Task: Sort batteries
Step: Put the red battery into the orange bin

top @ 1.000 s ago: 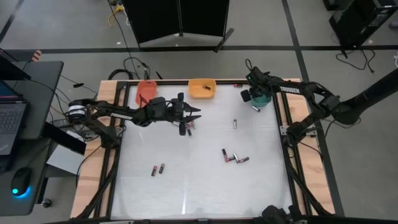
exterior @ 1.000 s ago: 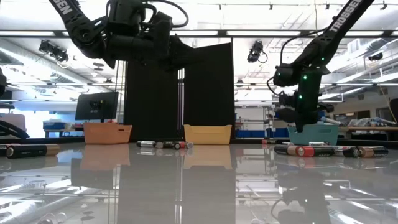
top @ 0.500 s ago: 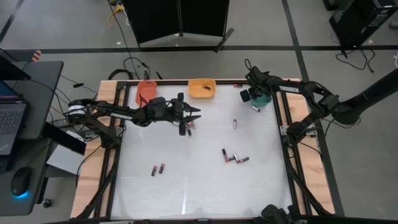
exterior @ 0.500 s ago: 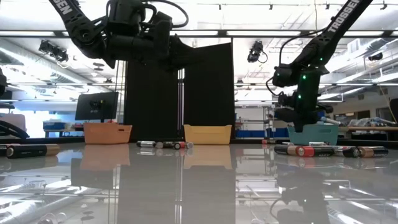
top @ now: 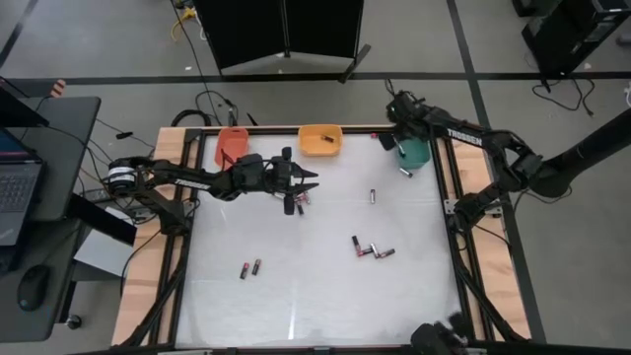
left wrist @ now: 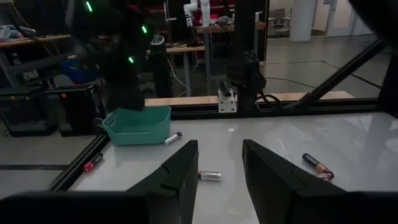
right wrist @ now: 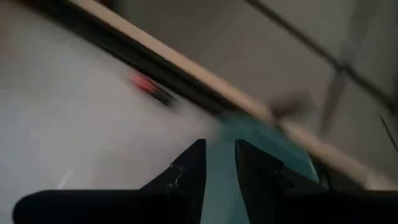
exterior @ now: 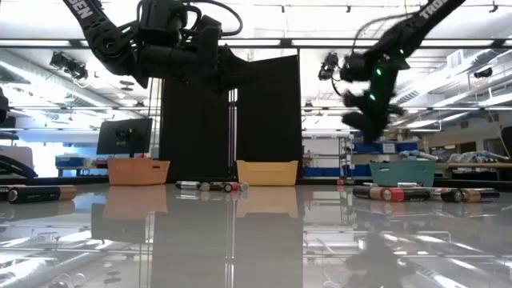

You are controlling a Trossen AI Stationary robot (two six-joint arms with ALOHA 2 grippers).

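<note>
Small dark and silvery batteries lie scattered on the white table (top: 325, 296): a cluster (top: 371, 250) right of centre, a pair (top: 249, 268) near the left, one (top: 373, 195) alone, one (top: 404, 172) beside the teal bin (top: 418, 151), and some (top: 299, 202) under my left gripper. My left gripper (top: 308, 181) hovers open above the table, left of centre, and a battery (left wrist: 210, 176) shows on the table between its fingers. My right gripper (top: 390, 136) is raised by the teal bin (right wrist: 249, 140) at the far right, blurred in the low view (exterior: 362, 120), open and empty.
An orange bin (top: 320, 139) and a red bin (top: 232, 146) stand along the far edge, left of the teal bin. A red battery (right wrist: 146, 84) lies by the black frame rail (top: 446, 212). Free room spans the near half of the table.
My right gripper has risen from just over the teal bin and swung toward the far edge and a little to the left, tipping as it went. The left arm and the batteries have stayed put.
</note>
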